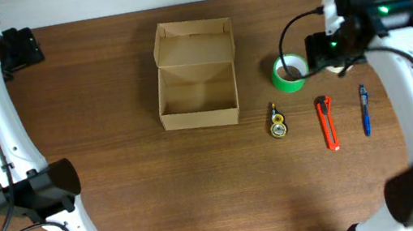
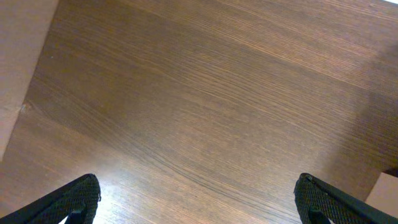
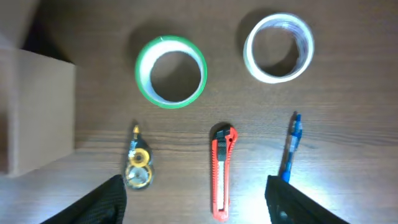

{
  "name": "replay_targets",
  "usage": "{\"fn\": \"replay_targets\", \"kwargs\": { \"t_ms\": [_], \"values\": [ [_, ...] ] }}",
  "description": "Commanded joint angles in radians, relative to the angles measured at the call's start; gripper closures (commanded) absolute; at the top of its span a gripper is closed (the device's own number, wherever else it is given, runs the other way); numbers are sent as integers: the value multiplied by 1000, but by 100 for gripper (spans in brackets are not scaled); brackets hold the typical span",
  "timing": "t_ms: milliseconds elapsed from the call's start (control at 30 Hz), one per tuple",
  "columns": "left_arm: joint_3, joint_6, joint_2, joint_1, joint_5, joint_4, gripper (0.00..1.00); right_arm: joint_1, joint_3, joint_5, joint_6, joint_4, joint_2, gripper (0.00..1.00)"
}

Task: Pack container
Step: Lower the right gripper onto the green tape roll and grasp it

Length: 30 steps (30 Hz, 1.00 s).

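The open cardboard box [image 1: 195, 76] sits on the counter [image 1: 136, 191]. The right gripper [image 3: 199, 202], jaws spread wide, hovers near the green tape roll [image 3: 171, 71]; an off-centre descent could knock it away.

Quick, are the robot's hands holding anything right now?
Left gripper: open, holding nothing.
Right gripper: open, holding nothing.

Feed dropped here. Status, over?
Left gripper open, empty. Right gripper open, empty, by the green tape roll. Container lid open, nothing inside. Nothing blocking.
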Motion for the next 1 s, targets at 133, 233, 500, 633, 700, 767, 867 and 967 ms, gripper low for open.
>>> {"fn": "replay_targets", "kwargs": {
  "t_ms": [133, 233, 500, 633, 700, 767, 867, 967],
  "values": [
    [-8, 19, -22, 13, 18, 3, 0, 6, 6, 5, 19, 42, 128, 34],
    [-8, 19, -22, 13, 18, 3, 0, 6, 6, 5, 20, 68, 167, 34],
    [-8, 19, -22, 13, 18, 3, 0, 7, 6, 0, 61, 127, 240, 29],
    [-8, 19, -22, 13, 18, 3, 0, 7, 6, 5, 67, 130, 268, 33],
    [-8, 19, -22, 13, 18, 3, 0, 6, 6, 5, 67, 130, 275, 39],
    [-8, 19, -22, 13, 18, 3, 0, 6, 6, 5, 68, 130, 286, 44],
    [-8, 19, -22, 13, 18, 3, 0, 6, 6, 6, 71, 136, 311, 43],
    [-8, 19, -22, 13, 18, 3, 0, 5, 6, 12, 76, 153, 338, 43]
  ]
}}
